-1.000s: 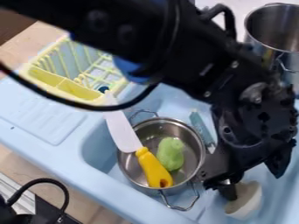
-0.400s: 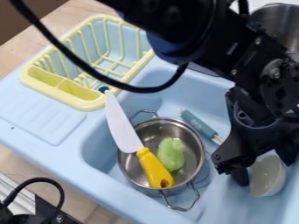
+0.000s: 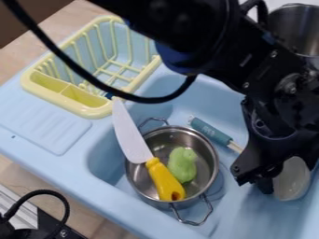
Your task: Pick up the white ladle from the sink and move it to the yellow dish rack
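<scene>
One white ladle (image 3: 293, 184) has shifted up and rightward in the blue sink (image 3: 240, 212), right at the gripper (image 3: 283, 176), clenched or released I cannot tell, so relocating it seems underway

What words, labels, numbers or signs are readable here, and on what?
Teal handle in the sink: pale lettering, too small to read.
Black arm: small pale mark, too small to tell if it is text.
Nothing legible enough to quote.
</scene>
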Motion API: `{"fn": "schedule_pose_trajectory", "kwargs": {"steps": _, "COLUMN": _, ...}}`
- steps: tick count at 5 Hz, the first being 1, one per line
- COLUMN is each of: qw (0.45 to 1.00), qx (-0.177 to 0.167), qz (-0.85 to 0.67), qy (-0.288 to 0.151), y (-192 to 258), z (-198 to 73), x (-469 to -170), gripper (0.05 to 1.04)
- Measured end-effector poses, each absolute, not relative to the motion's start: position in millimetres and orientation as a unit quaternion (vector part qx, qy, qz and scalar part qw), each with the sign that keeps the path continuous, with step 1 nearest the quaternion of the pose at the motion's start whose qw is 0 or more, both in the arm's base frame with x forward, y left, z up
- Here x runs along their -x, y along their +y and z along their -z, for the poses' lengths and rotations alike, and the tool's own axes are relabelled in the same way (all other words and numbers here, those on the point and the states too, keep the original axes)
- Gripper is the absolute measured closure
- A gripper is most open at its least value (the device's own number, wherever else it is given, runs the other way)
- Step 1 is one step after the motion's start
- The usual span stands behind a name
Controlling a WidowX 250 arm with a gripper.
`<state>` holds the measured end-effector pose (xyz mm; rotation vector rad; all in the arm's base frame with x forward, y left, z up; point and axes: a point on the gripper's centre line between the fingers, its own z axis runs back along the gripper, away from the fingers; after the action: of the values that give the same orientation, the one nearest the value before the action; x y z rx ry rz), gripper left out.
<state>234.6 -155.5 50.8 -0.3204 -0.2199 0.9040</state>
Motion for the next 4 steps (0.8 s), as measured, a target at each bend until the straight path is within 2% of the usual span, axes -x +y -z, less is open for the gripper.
{"fn": "schedule_pose_trajectory", "kwargs": {"steps": 2, "qw": 0.877, "qx": 0.163, "qz": -0.436, "qy": -0.118, "y": -157.1, "z": -49.1, "x": -235.8, "gripper": 0.699}}
{"fn": "schedule_pose_trajectory", "kwargs": {"steps": 4, "qw": 0.888, "qx": 0.152, "qz": -0.415, "qy": -0.128, "y": -162.2, "z": -53.7, "x": -226.2, "gripper": 0.707}}
